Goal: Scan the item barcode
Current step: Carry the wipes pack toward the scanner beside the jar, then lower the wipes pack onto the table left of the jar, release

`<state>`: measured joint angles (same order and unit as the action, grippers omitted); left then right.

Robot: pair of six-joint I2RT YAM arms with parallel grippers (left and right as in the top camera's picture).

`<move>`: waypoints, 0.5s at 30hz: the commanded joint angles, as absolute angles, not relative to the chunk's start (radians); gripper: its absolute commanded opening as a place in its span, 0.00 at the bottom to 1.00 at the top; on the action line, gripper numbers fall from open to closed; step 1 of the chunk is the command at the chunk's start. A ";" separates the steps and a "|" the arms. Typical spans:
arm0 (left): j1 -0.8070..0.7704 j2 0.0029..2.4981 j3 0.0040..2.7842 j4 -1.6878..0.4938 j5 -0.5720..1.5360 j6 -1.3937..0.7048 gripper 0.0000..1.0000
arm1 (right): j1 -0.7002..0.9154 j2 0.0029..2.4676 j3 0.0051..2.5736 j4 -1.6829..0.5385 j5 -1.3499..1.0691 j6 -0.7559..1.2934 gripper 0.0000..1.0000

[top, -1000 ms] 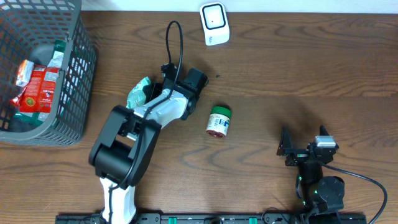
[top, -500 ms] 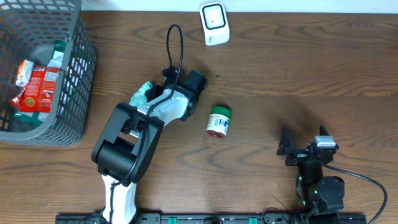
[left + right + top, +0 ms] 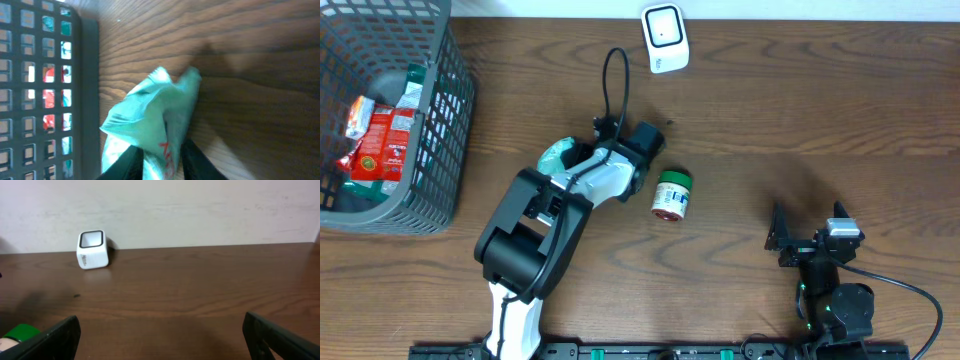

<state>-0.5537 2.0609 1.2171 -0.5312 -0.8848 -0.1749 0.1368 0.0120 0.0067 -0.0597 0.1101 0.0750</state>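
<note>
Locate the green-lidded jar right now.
Overhead: the green-lidded jar lies on its side mid-table, just right of the left arm, nearer than the white scanner at the far edge. Right wrist view catches its lid in the bottom-left corner.

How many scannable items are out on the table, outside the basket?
2: a teal pouch at the left end effector, and a green-lidded jar just right of it. More sit in the basket, partly hidden.
</note>
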 commanded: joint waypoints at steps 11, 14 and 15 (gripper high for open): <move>-0.620 1.829 1.222 -0.567 -0.733 -0.186 0.48 | 0.125 0.007 0.006 -0.063 0.122 0.071 0.99; -0.579 1.685 1.222 -0.568 -0.581 -0.204 0.39 | 0.125 0.007 0.006 -0.063 0.122 0.071 0.99; -0.561 1.653 1.222 -0.569 -0.537 -0.204 0.28 | 0.125 0.007 0.006 -0.063 0.122 0.071 0.99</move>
